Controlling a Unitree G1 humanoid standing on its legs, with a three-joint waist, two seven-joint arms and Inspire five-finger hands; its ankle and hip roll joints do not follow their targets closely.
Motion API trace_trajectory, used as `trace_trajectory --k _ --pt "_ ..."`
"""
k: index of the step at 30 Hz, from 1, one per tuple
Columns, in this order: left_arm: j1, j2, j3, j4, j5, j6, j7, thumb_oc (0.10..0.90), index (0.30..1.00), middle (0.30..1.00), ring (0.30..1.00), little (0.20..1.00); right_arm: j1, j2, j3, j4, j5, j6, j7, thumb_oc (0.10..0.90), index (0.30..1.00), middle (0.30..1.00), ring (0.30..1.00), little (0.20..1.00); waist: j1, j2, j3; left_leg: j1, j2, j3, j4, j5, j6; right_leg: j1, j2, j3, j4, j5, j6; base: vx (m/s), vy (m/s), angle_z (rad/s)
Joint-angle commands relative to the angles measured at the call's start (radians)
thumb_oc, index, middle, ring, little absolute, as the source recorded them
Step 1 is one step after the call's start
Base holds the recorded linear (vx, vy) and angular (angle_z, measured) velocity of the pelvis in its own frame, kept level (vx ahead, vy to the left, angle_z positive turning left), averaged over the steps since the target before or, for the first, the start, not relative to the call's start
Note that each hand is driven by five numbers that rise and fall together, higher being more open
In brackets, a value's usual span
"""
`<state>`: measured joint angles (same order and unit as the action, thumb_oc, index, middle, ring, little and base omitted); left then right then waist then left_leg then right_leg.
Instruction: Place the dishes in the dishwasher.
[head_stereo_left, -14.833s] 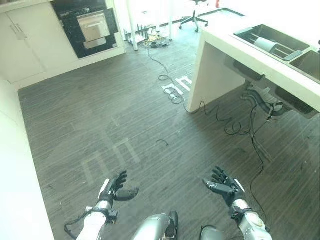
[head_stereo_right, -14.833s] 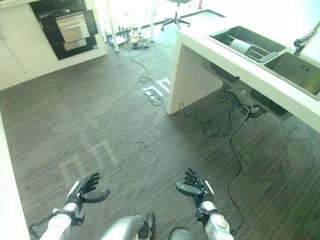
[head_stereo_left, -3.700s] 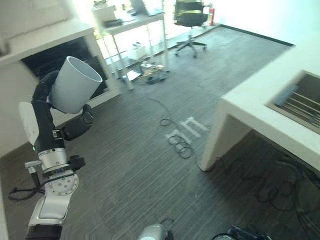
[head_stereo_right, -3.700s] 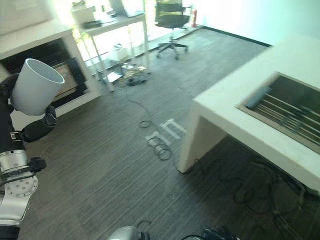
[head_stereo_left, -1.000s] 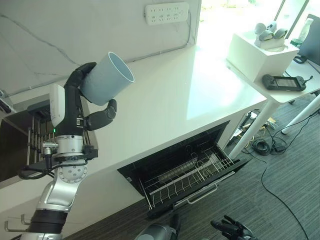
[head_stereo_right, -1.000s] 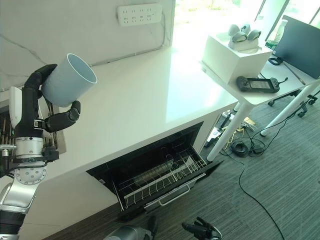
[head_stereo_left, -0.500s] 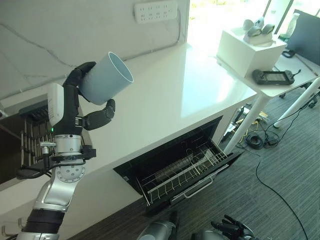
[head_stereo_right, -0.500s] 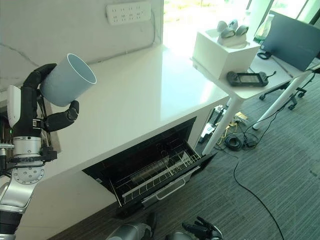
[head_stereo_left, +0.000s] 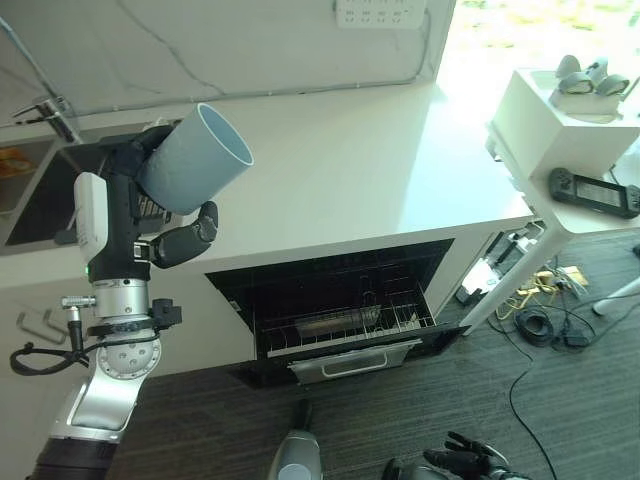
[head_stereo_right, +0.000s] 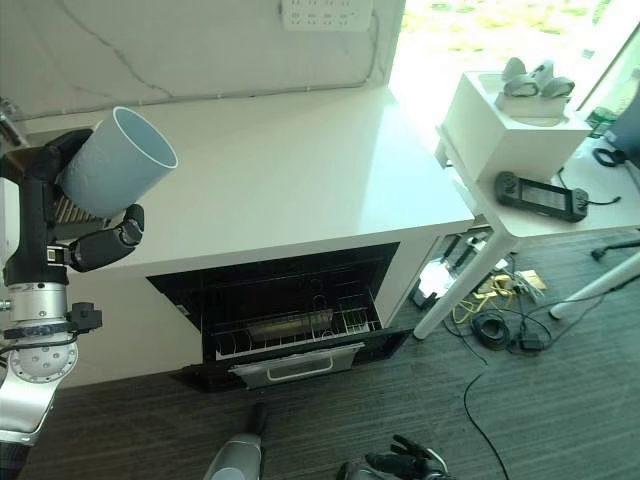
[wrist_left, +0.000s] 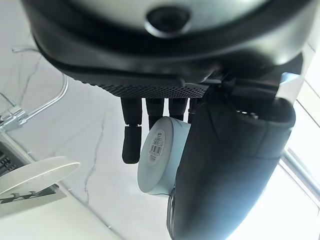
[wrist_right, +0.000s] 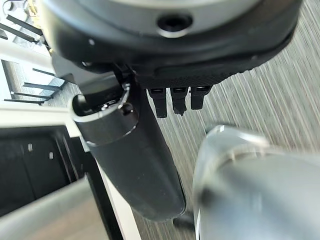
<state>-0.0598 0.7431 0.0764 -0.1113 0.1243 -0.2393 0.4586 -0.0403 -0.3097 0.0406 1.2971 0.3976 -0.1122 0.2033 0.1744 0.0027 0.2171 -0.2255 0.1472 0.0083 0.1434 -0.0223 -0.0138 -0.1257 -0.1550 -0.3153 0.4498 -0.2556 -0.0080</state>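
Your left hand (head_stereo_left: 170, 235) has its fingers and thumb curled round the pale blue cup (head_stereo_left: 193, 158), held high at left, mouth tilted up and right, above the white worktop (head_stereo_left: 380, 180). The dishwasher (head_stereo_left: 335, 300) sits open below, its wire rack (head_stereo_left: 345, 325) pulled out. Bring the cup down and right toward the rack, turn its mouth downward, seat it between the tines before you let go. Your right hand (head_stereo_left: 462, 462) is low at the near edge, fingers relaxed, straight. Versus half a second ago: the view has swung, so the dishwasher now faces you squarely; cup grip unchanged.
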Motion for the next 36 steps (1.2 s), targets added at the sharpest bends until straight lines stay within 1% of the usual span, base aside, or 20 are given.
trace_trajectory --k 1,2,4,7,11,12,13,14,16,17,19,20,21,25,27,30,31,33,35,36 --pt "-0.138 -0.028 0.092 -0.032 -0.013 -0.082 0.008 0.400 0.300 0.300 0.300 0.300 -0.014 -0.006 -0.022 -0.022 0.064 -0.049 0.017 0.800 0.900 0.900 0.900 0.900 -0.061 0.031 -0.053 0.060 -0.021 0.089 0.157 -0.147 -0.059 0.070 -0.016 0.016 -0.150 0.006 0.126 -0.02 0.002 1.01" --pt "-0.131 -0.030 0.085 -0.037 -0.004 -0.087 0.012 0.400 0.300 0.300 0.300 0.300 -0.012 -0.002 -0.026 -0.026 0.081 -0.038 0.027 0.800 0.900 0.900 0.900 0.900 -0.065 0.039 -0.056 0.054 -0.018 0.092 0.157 -0.143 -0.065 0.070 -0.009 0.012 -0.150 0.009 0.124 0.00 0.066 0.93" --pt "-0.115 -0.035 0.078 -0.046 0.014 -0.090 0.024 0.400 0.300 0.300 0.300 0.300 -0.017 0.003 -0.036 -0.026 0.167 -0.041 0.044 0.800 0.900 0.900 0.900 0.900 -0.061 0.052 -0.055 0.041 -0.041 0.051 0.157 -0.136 -0.066 0.078 0.009 0.031 -0.150 0.005 0.116 0.01 0.093 0.52" --pt "-0.105 -0.044 0.076 -0.046 0.000 -0.106 0.021 0.400 0.300 0.300 0.300 0.300 -0.019 0.001 -0.054 -0.032 0.204 -0.051 0.071 0.800 0.900 0.900 0.900 0.900 -0.060 0.060 -0.063 0.016 -0.040 0.043 0.157 -0.124 -0.076 0.078 0.013 0.032 -0.150 0.002 0.114 -0.01 0.065 0.04" --pt "-0.106 -0.060 0.058 -0.023 -0.046 -0.118 -0.002 0.400 0.300 0.300 0.300 0.300 -0.013 -0.010 -0.061 -0.066 0.241 -0.121 0.088 0.800 0.900 0.900 0.900 0.900 -0.069 0.060 -0.075 0.026 -0.047 0.034 0.157 -0.138 -0.080 0.077 0.000 0.035 -0.150 -0.005 0.119 0.02 0.070 -0.02" --pt "-0.105 -0.066 0.049 -0.016 -0.084 -0.127 -0.017 0.400 0.300 0.300 0.300 0.300 -0.010 -0.014 -0.060 -0.091 0.260 -0.159 0.088 0.800 0.900 0.900 0.900 0.900 -0.074 0.058 -0.079 0.039 -0.053 0.028 0.157 -0.147 -0.079 0.073 -0.004 0.036 -0.150 -0.002 0.122 0.02 0.073 -0.03" --pt "-0.093 -0.087 0.044 -0.017 -0.166 -0.149 -0.060 0.400 0.300 0.300 0.300 0.300 -0.001 -0.022 -0.064 -0.174 0.276 -0.217 0.076 0.800 0.900 0.900 0.900 0.900 -0.084 0.052 -0.082 0.055 -0.059 0.023 0.157 -0.162 -0.075 0.066 -0.009 0.044 -0.150 0.003 0.126 0.02 0.048 -0.08" --pt "-0.091 -0.090 0.043 -0.018 -0.179 -0.152 -0.066 0.400 0.300 0.300 0.300 0.300 0.001 -0.021 -0.064 -0.188 0.282 -0.224 0.073 0.800 0.900 0.900 0.900 0.900 -0.086 0.051 -0.082 0.057 -0.059 0.023 0.157 -0.164 -0.075 0.065 -0.010 0.045 -0.150 0.004 0.127 0.01 0.017 -0.06" --pt "-0.074 -0.113 0.042 -0.024 -0.236 -0.164 -0.097 0.400 0.300 0.300 0.300 0.300 0.012 -0.019 -0.067 -0.300 0.305 -0.268 0.036 0.800 0.900 0.900 0.900 0.900 -0.097 0.044 -0.081 0.078 -0.059 0.026 0.157 -0.185 -0.072 0.067 -0.012 0.056 -0.150 0.002 0.133 0.02 -0.010 -0.07" --pt "-0.070 -0.121 0.042 -0.024 -0.261 -0.170 -0.106 0.400 0.300 0.300 0.300 0.300 0.015 -0.016 -0.069 -0.337 0.312 -0.294 0.022 0.800 0.900 0.900 0.900 0.900 -0.101 0.042 -0.083 0.077 -0.060 0.025 0.157 -0.182 -0.069 0.059 -0.012 0.060 -0.150 0.010 0.133 0.01 -0.009 -0.13" --pt "-0.064 -0.132 0.037 -0.016 -0.281 -0.184 -0.111 0.400 0.300 0.300 0.300 0.300 0.023 -0.012 -0.069 -0.429 0.300 -0.309 -0.021 0.800 0.900 0.900 0.900 0.900 -0.111 0.039 -0.085 0.083 -0.062 0.026 0.157 -0.189 -0.064 0.055 -0.010 0.070 -0.150 0.013 0.135 0.00 -0.018 -0.23" --pt "-0.061 -0.145 0.029 0.003 -0.311 -0.204 -0.124 0.400 0.300 0.300 0.300 0.300 0.035 -0.005 -0.075 -0.525 0.263 -0.342 -0.086 0.800 0.900 0.900 0.900 0.900 -0.124 0.033 -0.086 0.093 -0.065 0.027 0.157 -0.197 -0.057 0.053 -0.006 0.086 -0.150 0.015 0.137 0.02 -0.026 -0.26" --pt "-0.060 -0.153 0.023 0.019 -0.327 -0.222 -0.132 0.400 0.300 0.300 0.300 0.300 0.041 -0.004 -0.078 -0.574 0.243 -0.359 -0.124 0.800 0.900 0.900 0.900 0.900 -0.132 0.031 -0.087 0.098 -0.066 0.030 0.157 -0.203 -0.052 0.051 -0.004 0.097 -0.150 0.017 0.138 0.02 -0.020 -0.24" --pt "-0.062 -0.178 -0.003 0.056 -0.318 -0.266 -0.118 0.400 0.300 0.300 0.300 0.300 0.065 0.001 -0.110 -0.696 0.199 -0.382 -0.257 0.800 0.900 0.900 0.900 0.900 -0.170 0.023 -0.088 0.122 -0.066 0.055 0.157 -0.219 -0.038 0.044 0.003 0.134 -0.150 0.027 0.141 0.01 0.008 -0.36" --pt "-0.062 -0.188 -0.010 0.063 -0.316 -0.281 -0.120 0.400 0.300 0.300 0.300 0.300 0.078 0.002 -0.124 -0.736 0.194 -0.400 -0.286 0.800 0.900 0.900 0.900 0.900 -0.185 0.021 -0.086 0.133 -0.064 0.068 0.157 -0.225 -0.033 0.043 0.005 0.147 -0.150 0.032 0.141 0.01 0.032 -0.33" --pt "-0.055 -0.203 -0.008 0.064 -0.370 -0.312 -0.143 0.400 0.300 0.300 0.300 0.300 0.114 0.015 -0.157 -0.868 0.148 -0.440 -0.309 0.800 0.900 0.900 0.900 0.900 -0.219 0.021 -0.083 0.154 -0.064 0.093 0.157 -0.237 -0.022 0.035 0.006 0.175 -0.150 0.046 0.147 0.00 0.037 -0.41" --pt "-0.054 -0.207 -0.008 0.062 -0.385 -0.316 -0.151 0.400 0.300 0.300 0.300 0.300 0.120 0.019 -0.159 -0.888 0.142 -0.446 -0.313 0.800 0.900 0.900 0.900 0.900 -0.222 0.020 -0.083 0.156 -0.064 0.096 0.157 -0.238 -0.020 0.034 0.006 0.179 -0.150 0.047 0.148 -0.01 0.026 -0.44" --pt "-0.050 -0.225 -0.012 0.066 -0.428 -0.340 -0.175 0.400 0.300 0.300 0.300 0.300 0.131 0.023 -0.166 -0.964 0.136 -0.488 -0.309 0.800 0.900 0.900 0.900 0.900 -0.239 0.018 -0.081 0.164 -0.066 0.103 0.157 -0.243 -0.015 0.028 0.008 0.193 -0.150 0.054 0.151 -0.01 0.024 -0.44" --pt "-0.057 -0.242 -0.022 0.070 -0.450 -0.358 -0.183 0.400 0.300 0.300 0.300 0.300 0.138 0.013 -0.169 -1.049 0.117 -0.483 -0.279 0.800 0.900 0.900 0.900 0.900 -0.254 0.016 -0.081 0.168 -0.069 0.108 0.157 -0.248 -0.011 0.021 0.010 0.205 -0.150 0.061 0.155 -0.02 0.031 -0.35" --pt "-0.063 -0.255 -0.032 0.074 -0.458 -0.381 -0.191 0.400 0.300 0.300 0.300 0.300 0.141 0.004 -0.167 -1.087 0.094 -0.472 -0.246 0.800 0.900 0.900 0.900 0.900 -0.261 0.015 -0.081 0.170 -0.070 0.111 0.157 -0.250 -0.010 0.018 0.010 0.211 -0.150 0.063 0.157 -0.03 0.035 -0.29"
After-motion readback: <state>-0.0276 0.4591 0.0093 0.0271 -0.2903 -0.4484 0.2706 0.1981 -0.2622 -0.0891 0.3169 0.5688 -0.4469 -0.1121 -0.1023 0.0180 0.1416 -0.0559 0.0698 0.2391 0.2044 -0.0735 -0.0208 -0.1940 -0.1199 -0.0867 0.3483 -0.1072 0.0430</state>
